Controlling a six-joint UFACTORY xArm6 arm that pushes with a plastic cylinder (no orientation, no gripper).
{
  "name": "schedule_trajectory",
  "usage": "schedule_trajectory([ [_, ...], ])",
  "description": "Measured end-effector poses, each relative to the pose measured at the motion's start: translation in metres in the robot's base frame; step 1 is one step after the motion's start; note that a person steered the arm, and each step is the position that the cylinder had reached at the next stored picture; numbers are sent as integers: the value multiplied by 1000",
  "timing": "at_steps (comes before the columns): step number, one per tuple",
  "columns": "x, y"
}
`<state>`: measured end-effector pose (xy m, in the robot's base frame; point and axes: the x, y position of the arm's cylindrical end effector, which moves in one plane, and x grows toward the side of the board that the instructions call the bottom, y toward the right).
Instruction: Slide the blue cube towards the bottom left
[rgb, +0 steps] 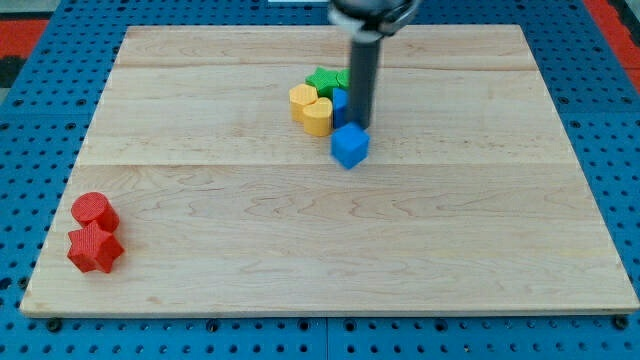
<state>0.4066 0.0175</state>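
Where the pale wooden board (300, 250) nears the middle of its top edge, my tip (361, 125) rests just above a small blue cube (350, 145), touching or nearly so and holding nothing. A yellow heart-shaped block (312, 108), a green block (325, 80) and another blue block (340, 104) cluster beside my rod. Two red blocks (94, 232) sit near the bottom-left corner.

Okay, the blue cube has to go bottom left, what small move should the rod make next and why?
Probably a short push toward the view's bottom left. My tip sits just above the blue cube, on its upper-right side, so it is likely already behind it. The yellow heart block lies off that path.
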Motion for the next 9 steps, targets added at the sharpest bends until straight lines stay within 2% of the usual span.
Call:
schedule_trajectory([
  [1,17,-13],
  [2,12,53],
  [3,62,47],
  [4,81,-40],
  [5,81,-76],
  [6,67,-15],
  [7,22,-19],
  [8,15,-87],
  [9,60,-140],
])
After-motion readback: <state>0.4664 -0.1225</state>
